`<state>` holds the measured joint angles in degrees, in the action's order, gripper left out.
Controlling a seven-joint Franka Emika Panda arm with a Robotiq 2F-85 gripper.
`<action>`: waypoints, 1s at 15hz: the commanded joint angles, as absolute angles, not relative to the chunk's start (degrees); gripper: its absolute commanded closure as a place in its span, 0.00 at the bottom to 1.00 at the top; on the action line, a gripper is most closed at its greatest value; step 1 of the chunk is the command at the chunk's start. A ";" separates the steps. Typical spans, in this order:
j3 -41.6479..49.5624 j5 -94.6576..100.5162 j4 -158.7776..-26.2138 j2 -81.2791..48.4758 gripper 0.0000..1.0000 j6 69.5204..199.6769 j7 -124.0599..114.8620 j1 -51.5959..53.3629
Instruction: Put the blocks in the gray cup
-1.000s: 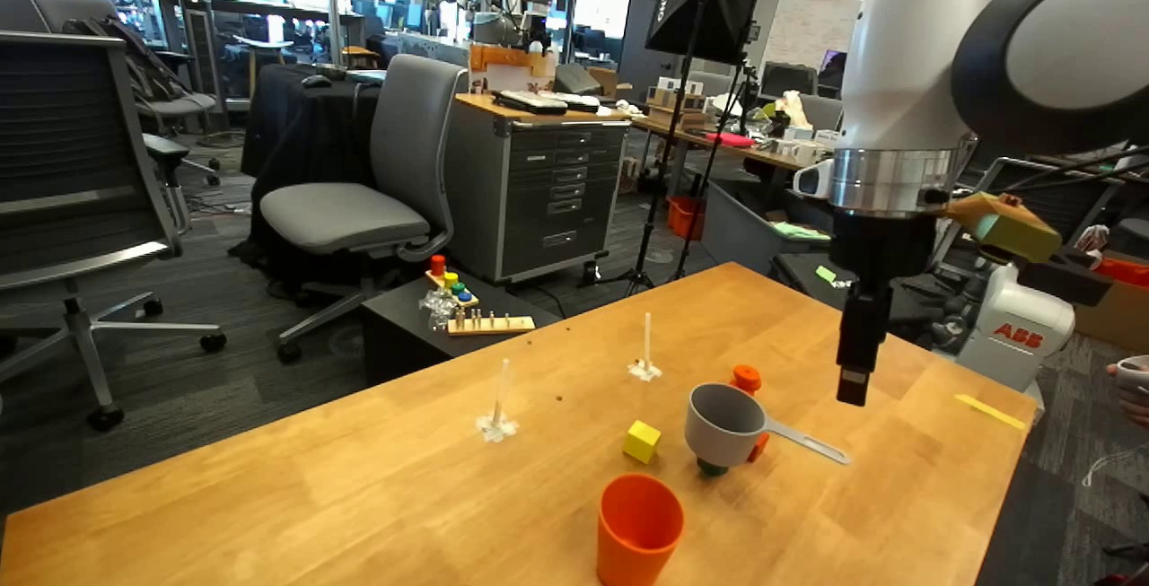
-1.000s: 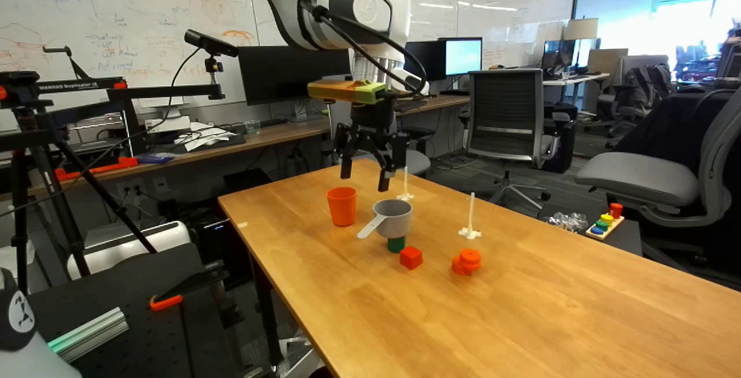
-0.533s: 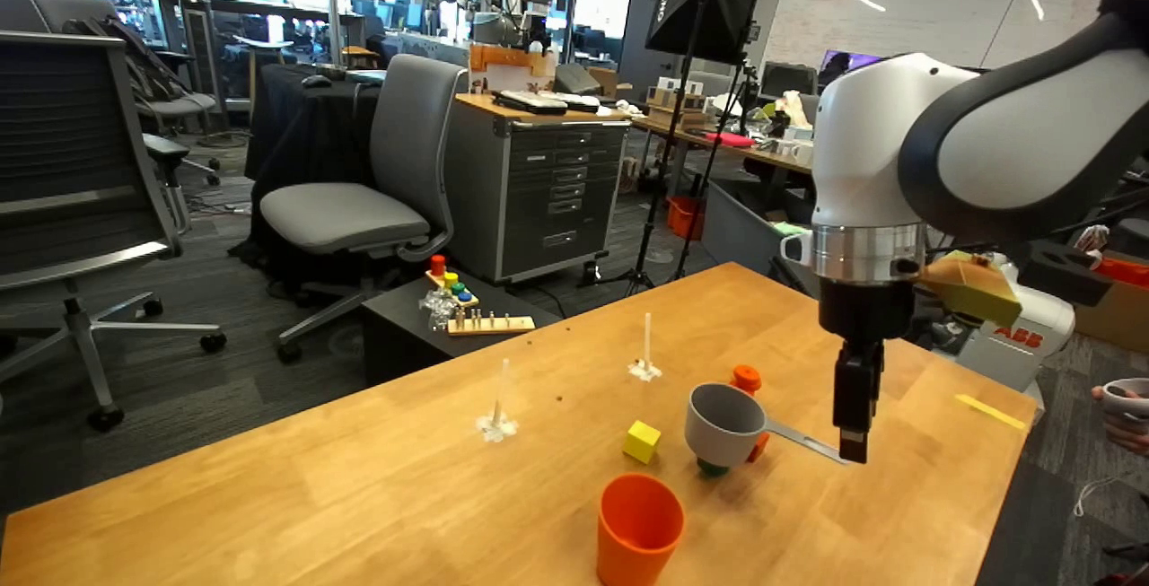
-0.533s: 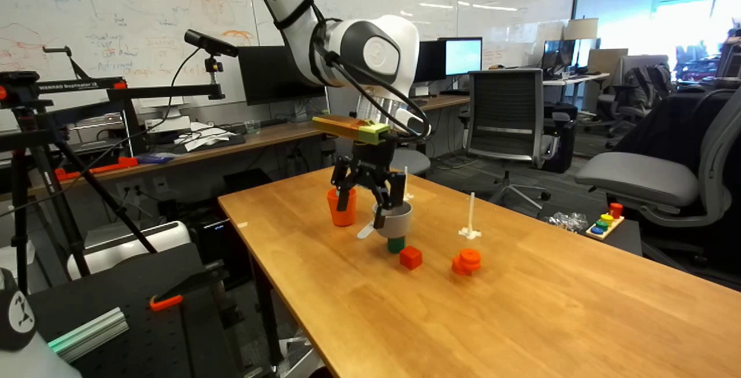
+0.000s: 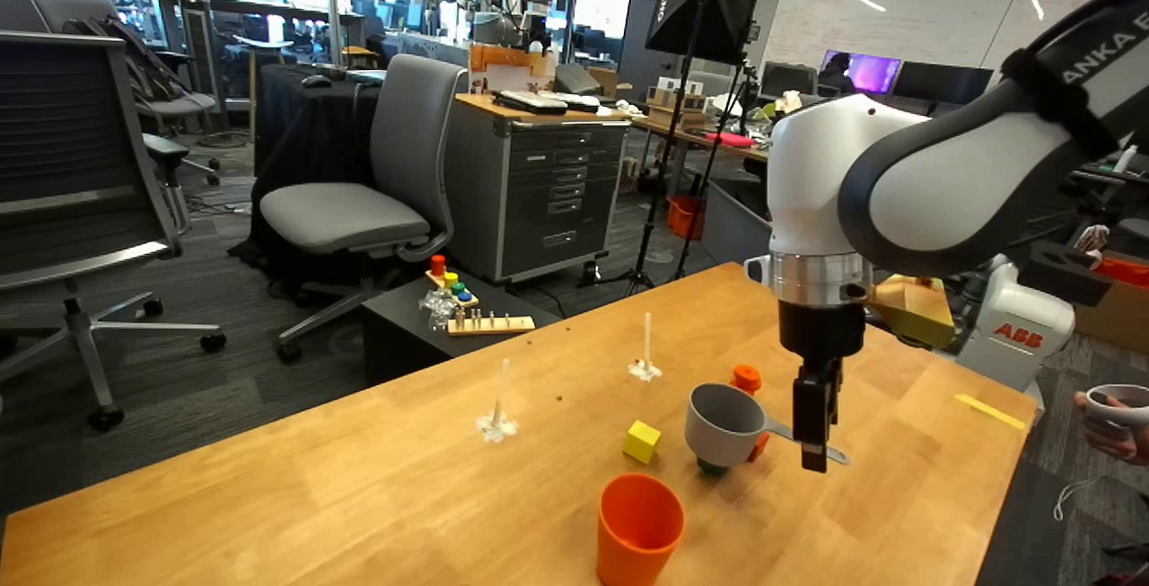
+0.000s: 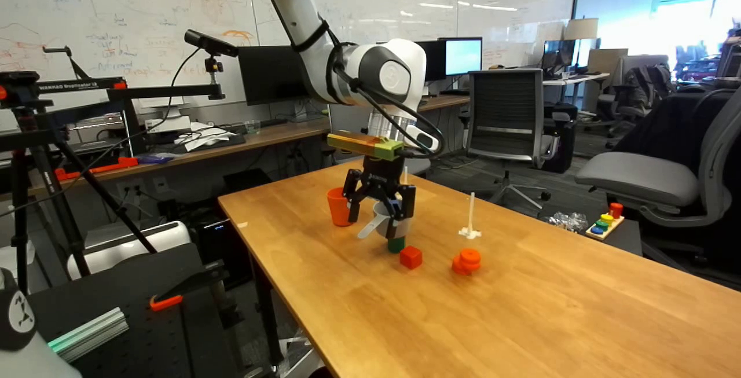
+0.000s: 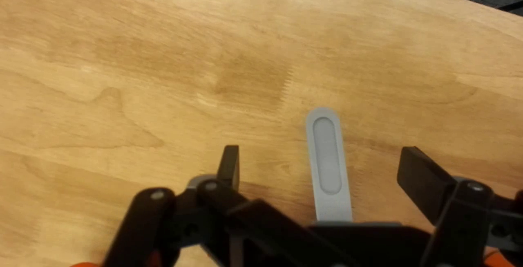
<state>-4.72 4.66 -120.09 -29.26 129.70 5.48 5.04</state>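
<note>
The gray cup (image 5: 721, 432) has a long flat handle and appears in both exterior views, partly behind my fingers in an exterior view (image 6: 382, 228). A green block (image 6: 396, 245) shows under the cup; I cannot tell if it bears the cup. A red block (image 6: 411, 257) sits beside it, and a yellow block (image 5: 641, 442) sits on the cup's far side from my gripper. My gripper (image 6: 373, 223) is open and empty, pointing down over the handle. In the wrist view the handle (image 7: 328, 160) lies between the spread fingers of the gripper (image 7: 319, 160), apart from both.
An orange cup (image 5: 639, 532) stands near the yellow block. A round orange piece (image 6: 466, 261) lies past the red block. Two upright sticks (image 5: 646, 344) (image 5: 499, 402) are fixed to the wooden table (image 5: 359, 514). Its edge shows in the wrist view.
My gripper has come down from above the table to the gray cup's handle, and lately shifted toward the cup. It stays open. The cup and blocks have not moved.
</note>
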 commanded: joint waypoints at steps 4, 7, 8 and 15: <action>-4.26 6.88 -114.25 -33.40 0.51 128.34 4.40 6.67; -4.04 6.97 -113.93 -33.49 0.73 128.57 4.29 6.76; -3.92 7.01 -113.98 -33.23 0.81 128.59 4.17 6.72; -3.06 7.83 -112.90 -29.56 1.00 128.22 2.63 6.99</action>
<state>-4.04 6.19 -113.65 -32.22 129.68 4.64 5.98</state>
